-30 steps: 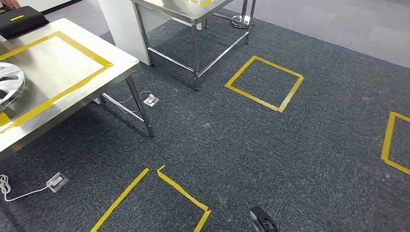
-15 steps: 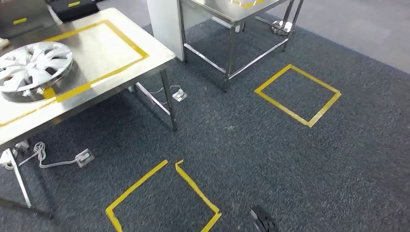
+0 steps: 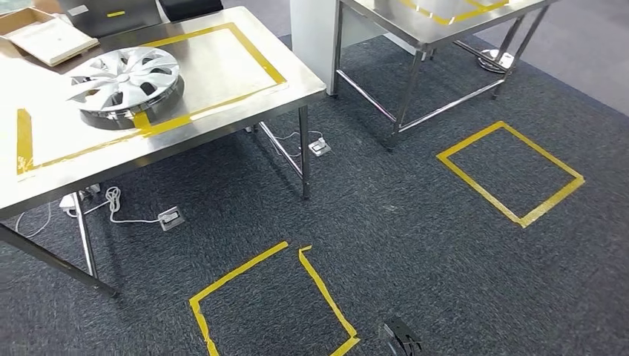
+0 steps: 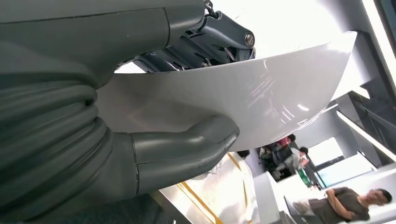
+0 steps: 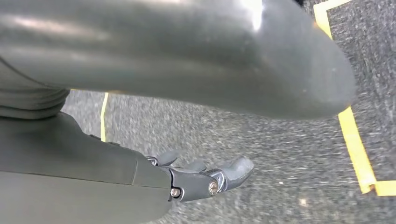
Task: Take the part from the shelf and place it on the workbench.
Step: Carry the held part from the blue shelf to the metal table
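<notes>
My left hand grips a smooth white curved part, thumb under it and dark fingers over its other face. The part's far end ends inside the picture. The steel workbench stands at the upper left of the head view, with a yellow tape rectangle on its top. A silver hubcap lies on that tape line. My right hand hangs over the dark carpet, its thumb and fingers apart and holding nothing.
A flat cardboard box lies at the workbench's far corner. A second steel table stands behind it. Yellow tape squares mark the carpet. A cable and floor sockets lie under the workbench. People stand in the distance.
The whole head view has shifted: the camera turned left, bringing the workbench and the hubcap further into the picture. The floor squares slid right.
</notes>
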Controlling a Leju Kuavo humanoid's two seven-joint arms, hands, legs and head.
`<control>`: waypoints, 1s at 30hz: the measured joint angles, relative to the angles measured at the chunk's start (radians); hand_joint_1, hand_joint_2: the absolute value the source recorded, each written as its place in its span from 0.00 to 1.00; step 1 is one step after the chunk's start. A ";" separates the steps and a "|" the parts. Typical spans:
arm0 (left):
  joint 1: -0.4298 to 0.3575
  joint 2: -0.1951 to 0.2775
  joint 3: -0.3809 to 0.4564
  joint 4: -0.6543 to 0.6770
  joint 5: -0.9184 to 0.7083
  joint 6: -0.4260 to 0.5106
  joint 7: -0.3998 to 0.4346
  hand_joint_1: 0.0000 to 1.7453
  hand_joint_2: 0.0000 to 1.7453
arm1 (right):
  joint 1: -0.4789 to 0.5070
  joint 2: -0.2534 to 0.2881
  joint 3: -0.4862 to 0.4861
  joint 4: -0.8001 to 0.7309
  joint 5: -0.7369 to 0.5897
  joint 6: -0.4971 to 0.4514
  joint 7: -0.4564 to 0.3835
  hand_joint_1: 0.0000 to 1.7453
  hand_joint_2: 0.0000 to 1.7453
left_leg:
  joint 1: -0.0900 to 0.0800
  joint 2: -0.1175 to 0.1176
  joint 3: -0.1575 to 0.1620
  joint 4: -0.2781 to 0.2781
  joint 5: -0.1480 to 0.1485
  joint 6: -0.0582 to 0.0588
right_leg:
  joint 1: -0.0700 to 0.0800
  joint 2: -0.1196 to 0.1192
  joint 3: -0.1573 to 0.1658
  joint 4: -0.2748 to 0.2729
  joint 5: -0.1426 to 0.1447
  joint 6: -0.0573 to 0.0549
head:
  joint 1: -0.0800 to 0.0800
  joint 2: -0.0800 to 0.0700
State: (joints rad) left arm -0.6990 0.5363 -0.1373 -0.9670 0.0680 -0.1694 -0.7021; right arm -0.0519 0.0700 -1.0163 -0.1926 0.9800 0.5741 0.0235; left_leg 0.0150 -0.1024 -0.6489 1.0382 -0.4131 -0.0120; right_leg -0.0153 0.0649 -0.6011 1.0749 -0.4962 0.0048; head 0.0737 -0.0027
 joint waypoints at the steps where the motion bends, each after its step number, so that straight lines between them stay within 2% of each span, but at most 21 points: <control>1: -0.002 -0.003 0.000 0.001 -0.002 0.000 0.000 1.00 1.00 | 0.000 0.000 0.000 0.000 0.000 0.000 0.000 0.00 0.00 | 0.001 -0.012 -0.004 0.000 0.003 -0.007 | 0.000 0.013 0.009 -0.022 0.002 -0.002 | 0.000 0.000; 2: -0.003 -0.005 -0.001 0.002 -0.005 0.000 0.000 1.00 1.00 | -0.001 0.000 0.000 0.000 0.000 0.000 0.000 0.00 0.00 | 0.003 -0.025 -0.007 -0.003 0.007 -0.016 | 0.002 0.014 0.011 -0.027 0.000 -0.005 | 0.001 0.000; 3: -0.004 -0.007 -0.001 0.003 -0.007 0.000 0.000 1.00 1.00 | -0.002 0.000 0.000 0.000 0.000 0.000 0.000 0.00 0.00 | 0.007 -0.035 -0.008 -0.008 0.011 -0.025 | 0.003 0.002 0.013 -0.029 0.003 -0.011 | 0.002 0.000; 4: -0.004 -0.007 -0.001 0.005 -0.009 0.000 0.000 1.00 1.00 | -0.003 0.000 0.000 0.000 -0.002 0.000 0.000 0.00 0.00 | 0.008 -0.029 -0.010 -0.009 0.012 -0.031 | 0.004 -0.009 0.016 -0.034 0.006 -0.018 | 0.002 0.000; 6: -0.010 -0.009 -0.001 0.009 -0.012 0.000 0.000 1.00 1.00 | -0.004 0.000 0.000 0.000 -0.007 0.000 -0.003 0.00 0.00 | 0.005 0.024 -0.030 0.029 -0.014 -0.039 | 0.003 -0.028 0.024 -0.044 0.015 -0.033 | -0.003 0.000; 7: -0.014 -0.012 -0.002 0.012 -0.013 0.000 0.000 1.00 1.00 | -0.004 0.001 0.000 0.000 -0.009 0.000 -0.004 0.00 0.00 | 0.004 0.059 -0.053 0.079 -0.042 -0.042 | 0.004 -0.037 0.025 -0.046 0.017 -0.036 | -0.006 0.000; 8: -0.017 -0.015 -0.003 0.014 -0.014 0.000 0.000 1.00 1.00 | -0.002 0.001 -0.001 0.000 -0.012 0.000 -0.005 0.00 0.00 | 0.003 0.080 -0.079 0.141 -0.073 -0.045 | 0.006 -0.045 0.025 -0.046 0.017 -0.039 | -0.008 0.000; 9: -0.017 -0.018 -0.004 0.017 -0.014 0.000 0.000 1.00 1.00 | -0.001 0.001 -0.001 0.000 -0.013 0.000 -0.005 0.00 0.00 | 0.004 0.090 -0.104 0.201 -0.096 -0.047 | 0.006 -0.052 0.024 -0.046 0.017 -0.040 | -0.008 0.000; 10: -0.017 -0.021 -0.005 0.020 -0.015 0.000 0.000 1.00 1.00 | 0.000 0.001 -0.001 0.000 -0.013 0.000 -0.005 0.00 0.00 | 0.005 0.093 -0.119 0.240 -0.106 -0.049 | 0.007 -0.059 0.024 -0.045 0.017 -0.041 | -0.009 0.000; 11: -0.016 -0.023 -0.006 0.022 -0.016 0.000 0.001 1.00 1.00 | 0.000 0.001 -0.001 0.000 -0.014 0.000 -0.005 0.00 0.00 | 0.005 0.095 -0.116 0.243 -0.098 -0.049 | 0.007 -0.064 0.024 -0.045 0.016 -0.041 | -0.008 0.000; 12: -0.017 -0.025 -0.006 0.024 -0.017 0.000 0.001 1.00 1.00 | 0.000 0.001 -0.001 0.000 -0.014 0.000 -0.005 0.00 0.00 | 0.005 0.096 -0.095 0.210 -0.076 -0.048 | 0.007 -0.068 0.024 -0.044 0.015 -0.040 | -0.008 0.000; 14: -0.021 -0.026 -0.006 0.024 -0.017 0.000 0.000 1.00 1.00 | -0.001 0.001 -0.002 0.000 -0.014 0.000 -0.005 0.00 0.00 | 0.003 0.101 -0.021 0.086 -0.029 -0.041 | 0.008 -0.073 0.024 -0.041 0.012 -0.036 | -0.008 0.000; 15: -0.023 -0.026 -0.006 0.024 -0.017 0.000 0.000 1.00 1.00 | -0.002 0.001 -0.002 0.000 -0.014 0.000 -0.005 0.00 0.00 | -0.001 0.103 0.008 0.033 -0.018 -0.035 | 0.010 -0.075 0.023 -0.040 0.011 -0.032 | -0.009 0.000; 16: -0.026 -0.026 -0.006 0.024 -0.017 -0.001 0.000 1.00 1.00 | -0.002 0.001 -0.002 0.000 -0.014 0.000 -0.005 0.00 0.00 | -0.004 0.105 0.025 0.003 -0.017 -0.029 | 0.011 -0.077 0.022 -0.039 0.011 -0.028 | -0.009 0.000; 17: -0.027 -0.026 -0.006 0.024 -0.018 -0.002 0.000 1.00 1.00 | -0.001 0.001 -0.002 0.000 -0.014 0.000 -0.005 0.00 0.00 | -0.006 0.106 0.030 -0.008 -0.022 -0.024 | 0.013 -0.078 0.020 -0.039 0.010 -0.025 | -0.008 0.000; 21: -0.028 -0.027 -0.006 0.025 -0.017 -0.006 0.000 1.00 1.00 | -0.002 0.001 -0.002 0.000 -0.013 0.000 -0.005 0.00 0.00 | -0.007 0.102 0.029 -0.013 -0.018 -0.017 | 0.017 -0.079 0.021 -0.045 0.013 -0.039 | -0.005 0.000; 30: -0.032 -0.030 -0.006 0.038 -0.018 -0.009 0.000 1.00 1.00 | -0.001 0.001 -0.002 0.000 -0.014 0.000 -0.004 0.00 0.00 | -0.009 0.103 0.027 -0.011 -0.017 -0.007 | 0.014 -0.078 0.024 -0.055 0.021 -0.012 | -0.005 0.000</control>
State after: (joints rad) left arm -0.7310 0.5063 -0.1438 -0.9286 0.0502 -0.1781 -0.7019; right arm -0.0533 0.0707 -1.0179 -0.1926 0.9663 0.5745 0.0191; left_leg 0.0064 0.0005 -0.6220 1.0270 -0.4304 -0.0189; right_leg -0.0012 -0.0135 -0.5770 1.0198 -0.4755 -0.0070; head 0.0690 -0.0027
